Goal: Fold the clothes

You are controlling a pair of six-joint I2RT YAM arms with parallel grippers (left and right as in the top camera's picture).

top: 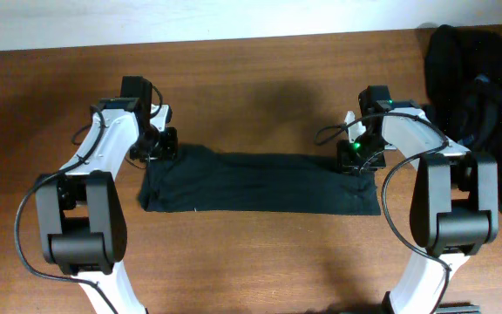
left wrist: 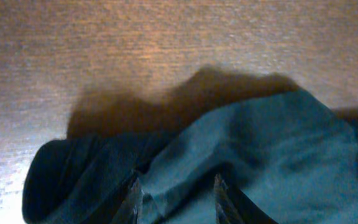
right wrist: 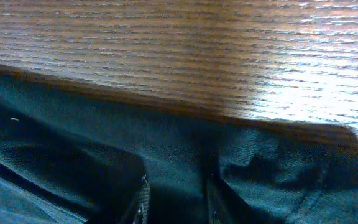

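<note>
A black garment lies on the wooden table as a long flat strip, folded lengthwise. My left gripper is down at its back left corner. In the left wrist view the fingers stand a little apart, with a raised fold of the dark cloth under the left gripper. My right gripper sits at the strip's back right corner. There the right gripper has part-open fingers at the layered cloth near its edge.
A heap of more black clothes lies at the table's back right, close to the right arm. Bare wood table stretches behind the strip and in front of it.
</note>
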